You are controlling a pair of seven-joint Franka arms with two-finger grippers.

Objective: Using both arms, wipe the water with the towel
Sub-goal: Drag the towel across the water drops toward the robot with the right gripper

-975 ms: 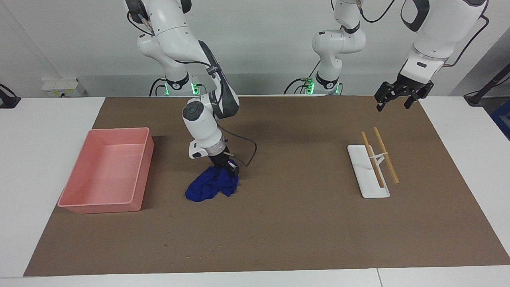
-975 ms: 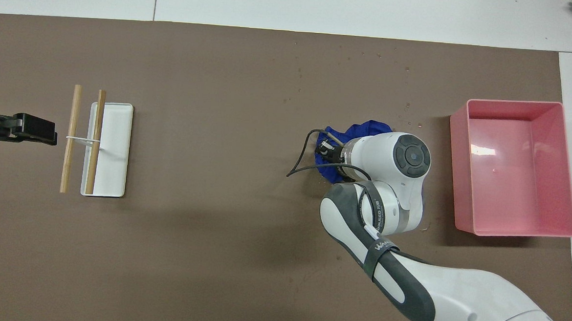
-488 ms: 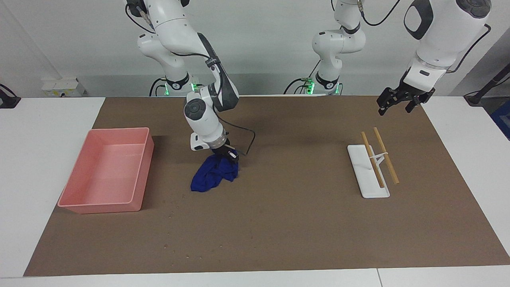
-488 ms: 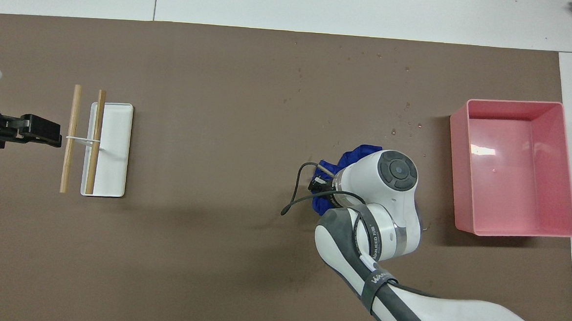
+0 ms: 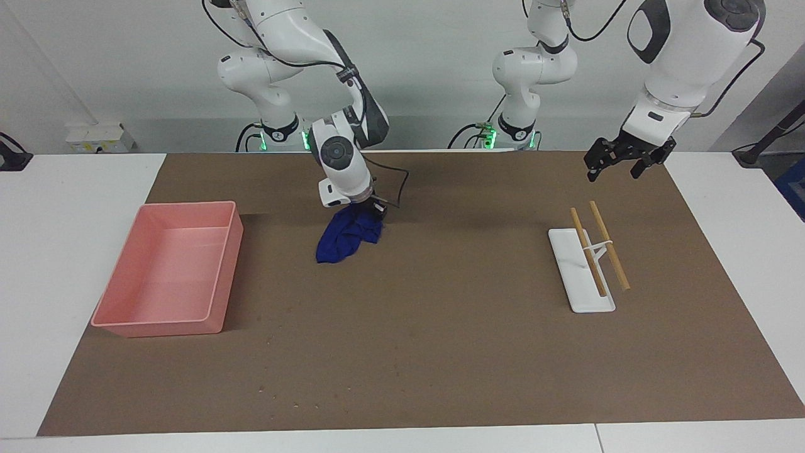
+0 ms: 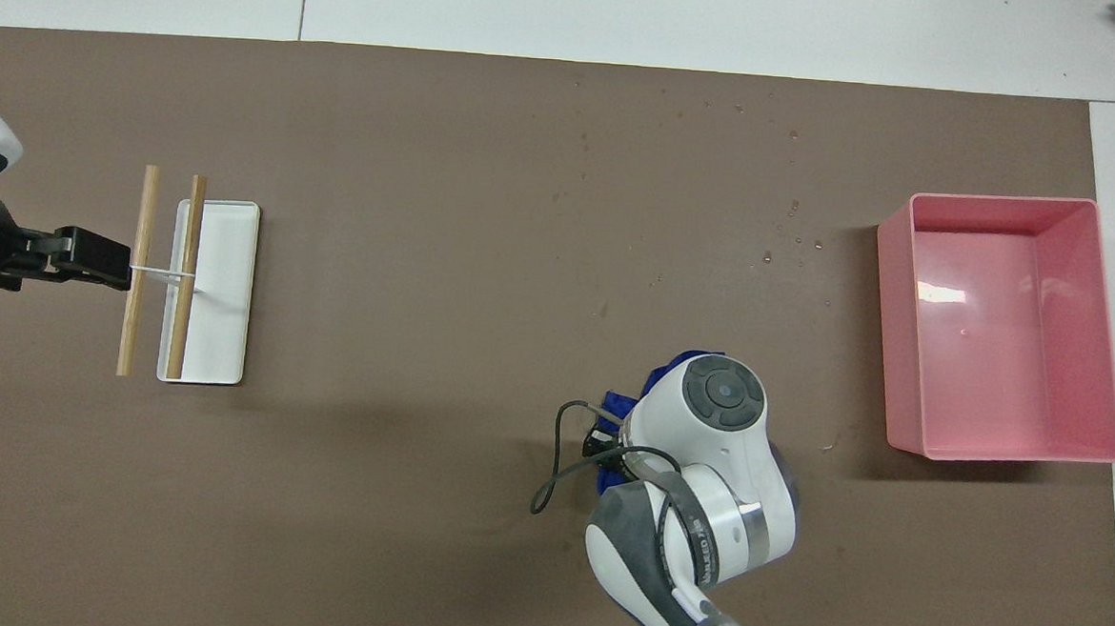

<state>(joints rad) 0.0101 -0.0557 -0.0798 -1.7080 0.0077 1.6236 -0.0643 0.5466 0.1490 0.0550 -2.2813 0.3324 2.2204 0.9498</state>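
A wiping stroke is judged to be in hand. The towel (image 5: 346, 238) is pinched at its upper edge by the right pincer (image 5: 372, 212), its crumpled tail trailing on the brown mat (image 5: 440, 352) toward the desk's edge away from the robots. It lies in the half of the desk at the right arm's end, well inside the mat and near the robots' edge, between the pink tray (image 5: 221, 264) and the mat's middle. In the overhead view most of the cloth is hidden under the right arm's wrist, and only a blue fringe is seen. Small water drops (image 6: 791, 232) are seen on the mat, farther from the robots than the towel and beside the tray's corner; more specks are scattered toward the desk's edge away from the robots. The next move is judged to call for the towel being carried out over those drops and pressed flat, so that the folds do not ride over the water. The left pincer (image 5: 615, 161) is held in the air, its fingers spread with nothing between them, over the mat at the left arm's end, well away from the robots' edge, just short of the white stand (image 5: 582, 277) with its two wooden sticks (image 5: 597, 246); that arm waits. The tray is open-topped and nothing is seen inside it beyond a sheen on its floor.
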